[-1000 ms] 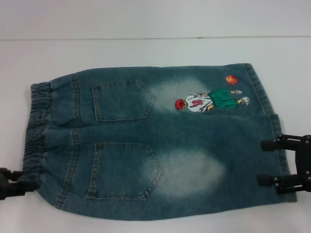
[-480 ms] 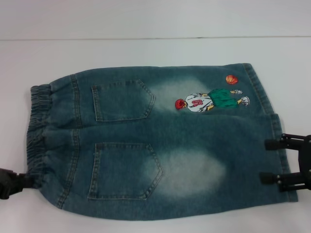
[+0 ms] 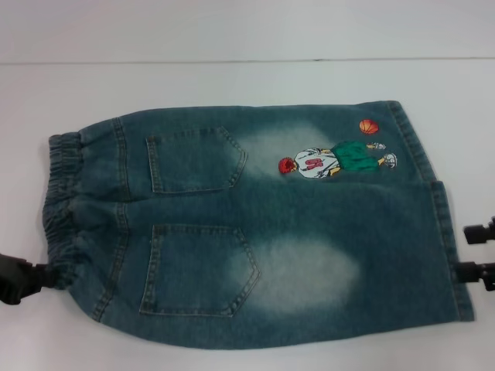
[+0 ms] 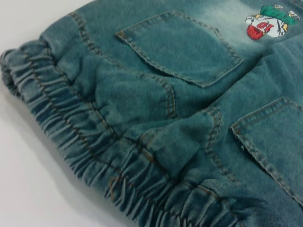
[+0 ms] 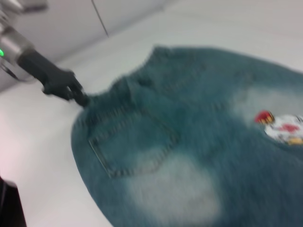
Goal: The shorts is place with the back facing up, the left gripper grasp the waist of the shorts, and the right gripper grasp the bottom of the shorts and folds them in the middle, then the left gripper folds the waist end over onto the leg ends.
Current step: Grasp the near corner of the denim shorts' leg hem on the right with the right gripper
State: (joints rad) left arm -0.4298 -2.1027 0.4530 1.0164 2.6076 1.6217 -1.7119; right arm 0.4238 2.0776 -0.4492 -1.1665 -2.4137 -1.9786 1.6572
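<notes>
Grasp step: left gripper (image 3: pixel 35 277) at the waist of the shorts (image 3: pixel 62 209), fingers closed on the fabric; right gripper (image 3: pixel 481 253) open, off the bottom of the shorts (image 3: pixel 447 232), needs re-approach.

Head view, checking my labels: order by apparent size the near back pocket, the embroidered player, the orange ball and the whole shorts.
Largest to smallest:
1. the shorts
2. the near back pocket
3. the embroidered player
4. the orange ball
All lie flat on the table, so nearness barely skews this.

Matte black left gripper (image 3: pixel 19 278), silver, green-lit wrist.
</notes>
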